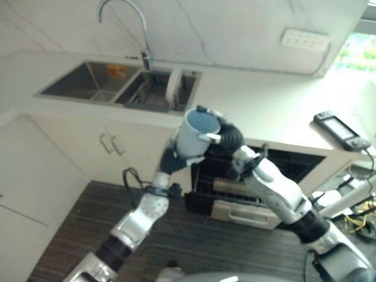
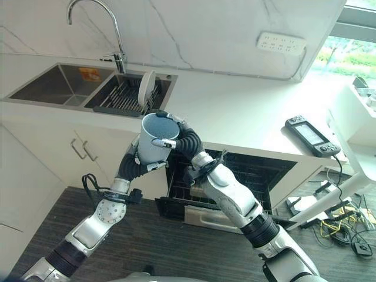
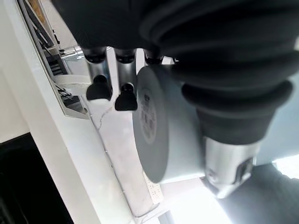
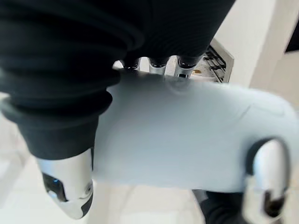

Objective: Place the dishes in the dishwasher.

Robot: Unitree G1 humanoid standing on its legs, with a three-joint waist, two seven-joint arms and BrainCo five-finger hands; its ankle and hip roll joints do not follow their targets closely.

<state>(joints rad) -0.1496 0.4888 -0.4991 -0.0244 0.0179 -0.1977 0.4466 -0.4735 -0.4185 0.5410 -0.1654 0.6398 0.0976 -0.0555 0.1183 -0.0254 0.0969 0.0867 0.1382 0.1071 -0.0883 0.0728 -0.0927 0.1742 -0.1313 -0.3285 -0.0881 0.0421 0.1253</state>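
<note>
The right hand [image 2: 183,140] is still open round the pale blue ceramic mug [image 2: 154,138], the left hand holding it above the open black dishwasher [image 2: 247,176] at 5 o'clock; close the right hand, then release the left before lowering it.

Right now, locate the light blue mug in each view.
Left eye view: mug at centre, above the open dishwasher.
Right eye view: mug left of centre, above the dishwasher.
Left wrist view: its base faces the camera.
Right wrist view: its side spans the picture.
Shared landmark: the sink.
</note>
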